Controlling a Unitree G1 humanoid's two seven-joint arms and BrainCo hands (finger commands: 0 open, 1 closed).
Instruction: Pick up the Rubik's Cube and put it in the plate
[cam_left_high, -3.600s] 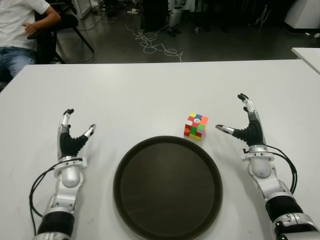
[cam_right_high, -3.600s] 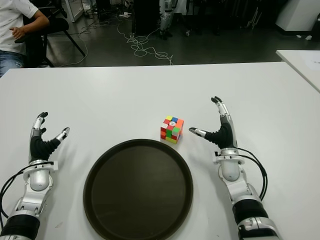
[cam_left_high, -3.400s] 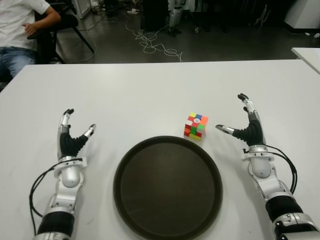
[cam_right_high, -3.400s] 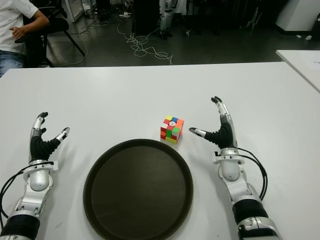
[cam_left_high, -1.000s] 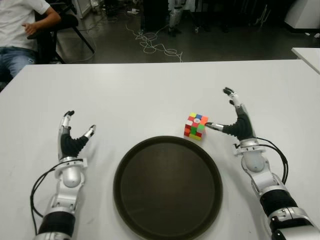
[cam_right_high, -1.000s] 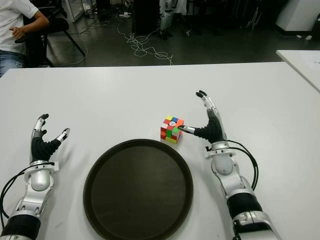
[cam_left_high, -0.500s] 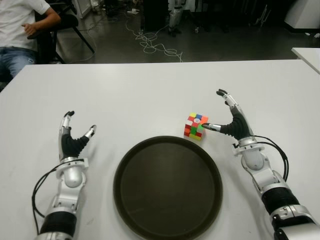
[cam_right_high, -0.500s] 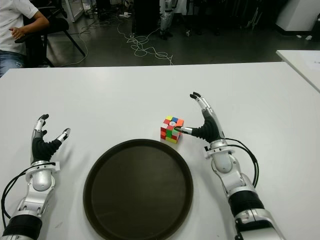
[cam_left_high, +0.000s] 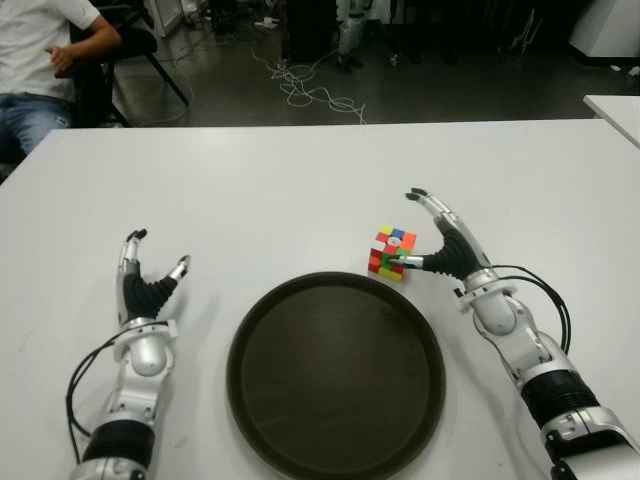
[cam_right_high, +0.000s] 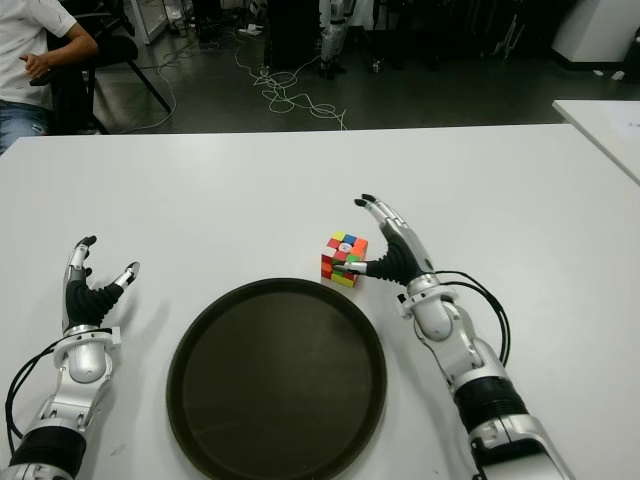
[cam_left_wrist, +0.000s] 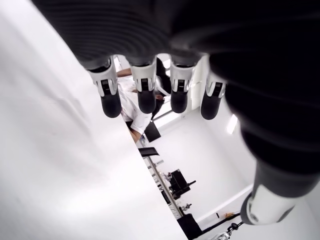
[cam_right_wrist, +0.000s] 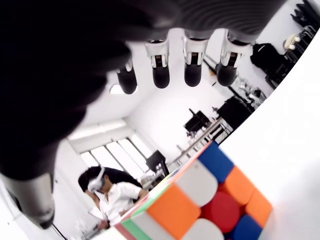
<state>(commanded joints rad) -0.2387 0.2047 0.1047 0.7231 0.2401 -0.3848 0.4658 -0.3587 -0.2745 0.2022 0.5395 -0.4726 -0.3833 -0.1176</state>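
The Rubik's Cube (cam_left_high: 392, 252) stands on the white table (cam_left_high: 250, 190), just beyond the far right rim of the round dark plate (cam_left_high: 335, 380). My right hand (cam_left_high: 425, 235) is close against the cube's right side. Its fingers (cam_left_high: 432, 206) are spread and reach past the cube's far side, and the thumb tip touches the cube's near right face. In the right wrist view the cube (cam_right_wrist: 200, 200) shows at the lower right, with the straight fingers (cam_right_wrist: 160, 67) above it and open space between. My left hand (cam_left_high: 145, 280) shows open to the left of the plate, holding nothing.
A person (cam_left_high: 40, 50) sits at the far left behind the table. Cables (cam_left_high: 310, 90) lie on the floor beyond the far edge. Another white table (cam_left_high: 615, 105) begins at the far right.
My right hand has moved left to the cube, from well clear of it to having its thumb against it. The cube and plate have not moved. The left hand has sunk slightly.
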